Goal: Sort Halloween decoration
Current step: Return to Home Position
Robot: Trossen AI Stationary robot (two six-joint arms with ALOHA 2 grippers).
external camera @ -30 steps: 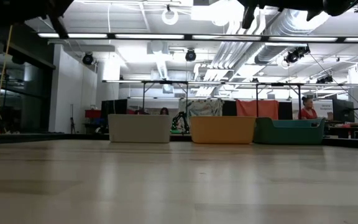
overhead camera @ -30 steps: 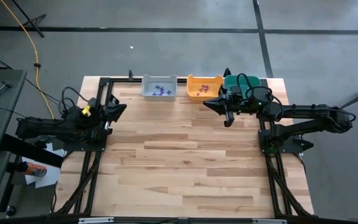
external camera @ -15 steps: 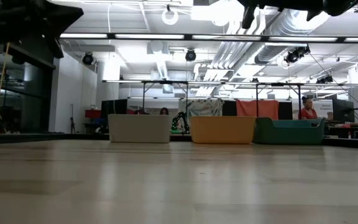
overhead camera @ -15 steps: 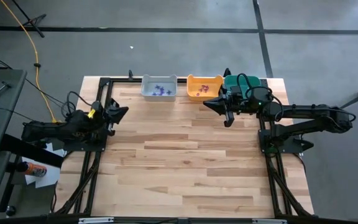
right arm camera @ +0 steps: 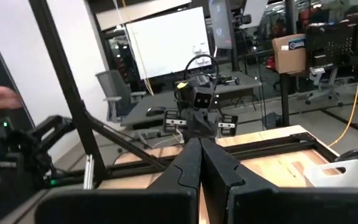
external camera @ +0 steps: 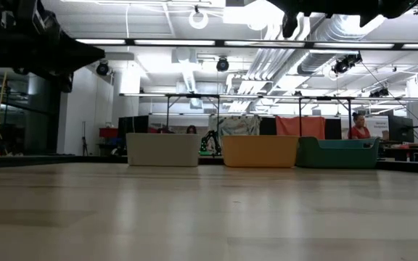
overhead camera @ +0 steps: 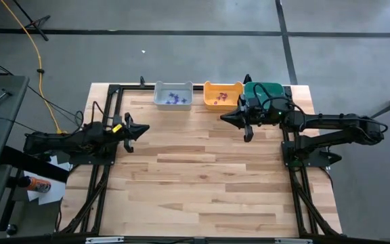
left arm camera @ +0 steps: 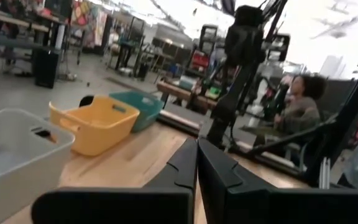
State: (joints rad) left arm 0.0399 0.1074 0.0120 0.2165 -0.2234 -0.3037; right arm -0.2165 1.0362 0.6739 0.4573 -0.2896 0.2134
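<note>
I'd ease the left gripper (overhead camera: pixel 143 129) and right gripper (overhead camera: pixel 225 118), both pinched together and empty, back to their bench (overhead camera: pixel 202 176) sides, clear of the far-edge bins (overhead camera: pixel 173 84)

A wooden table (overhead camera: pixel 202 176) — grey bin (overhead camera: pixel 159 95), orange bin (overhead camera: pixel 208 87), teal bin (overhead camera: pixel 274 88) along its far edge.

Your left gripper (overhead camera: pixel 143 129) hovers raised, fingers pressed together, pointing toward the middle. Your right gripper (overhead camera: pixel 223 118) faces it from the opposite side, fingers likewise together.
</note>
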